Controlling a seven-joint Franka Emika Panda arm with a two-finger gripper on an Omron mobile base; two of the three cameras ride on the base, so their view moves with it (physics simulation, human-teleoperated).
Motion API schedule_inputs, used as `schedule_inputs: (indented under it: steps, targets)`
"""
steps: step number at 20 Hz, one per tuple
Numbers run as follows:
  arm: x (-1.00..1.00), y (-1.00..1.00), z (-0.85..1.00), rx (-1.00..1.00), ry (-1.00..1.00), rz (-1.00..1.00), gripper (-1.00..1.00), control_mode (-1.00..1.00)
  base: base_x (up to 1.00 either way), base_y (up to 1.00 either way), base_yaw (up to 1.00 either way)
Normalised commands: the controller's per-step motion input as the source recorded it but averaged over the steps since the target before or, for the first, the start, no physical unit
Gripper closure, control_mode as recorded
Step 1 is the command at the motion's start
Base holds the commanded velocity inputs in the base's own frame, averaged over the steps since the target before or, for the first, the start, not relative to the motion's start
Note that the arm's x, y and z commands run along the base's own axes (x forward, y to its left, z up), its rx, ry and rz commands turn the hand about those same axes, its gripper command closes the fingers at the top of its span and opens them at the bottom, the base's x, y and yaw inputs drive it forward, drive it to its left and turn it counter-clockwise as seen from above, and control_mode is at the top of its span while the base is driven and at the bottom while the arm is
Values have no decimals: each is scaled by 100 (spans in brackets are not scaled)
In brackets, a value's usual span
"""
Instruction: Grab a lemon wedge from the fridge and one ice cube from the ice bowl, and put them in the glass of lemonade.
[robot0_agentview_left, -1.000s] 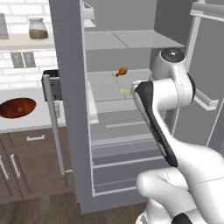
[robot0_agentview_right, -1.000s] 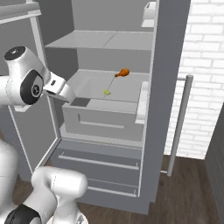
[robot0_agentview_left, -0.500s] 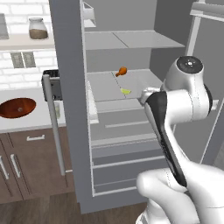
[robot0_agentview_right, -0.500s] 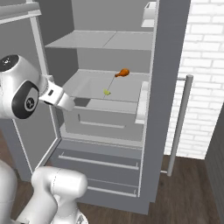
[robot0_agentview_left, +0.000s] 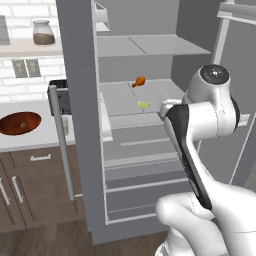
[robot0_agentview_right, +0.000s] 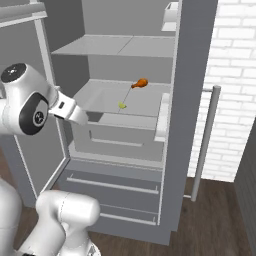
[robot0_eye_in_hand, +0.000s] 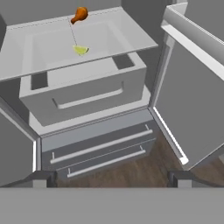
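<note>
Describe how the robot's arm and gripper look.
The arm is glossy white, built of rounded, bulbous links. Its joints carry dark grey to black round caps, and a long black band runs down one link. In the right base view a white wrist segment bears small dark marks. No cables show. The gripper has two small dark grey, blocky finger tips.
</note>
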Motion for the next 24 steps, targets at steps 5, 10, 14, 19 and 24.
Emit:
schedule_inputs:
  steps: [5,10,14,19,24]
  targets:
    - [26,0,0,0,0,0,-100,-100,0,0,0]
    - [5,0,0,0,0,0,-100,100,57,0,0]
    - [0,0,0,0,0,0,-100,100,100,-2,0]
    - [0,-10,-5,0,0,1,-100,-100,50,-9,0]
    - [-5,-48,-39,-1,8,18,-100,-100,0,0,0]
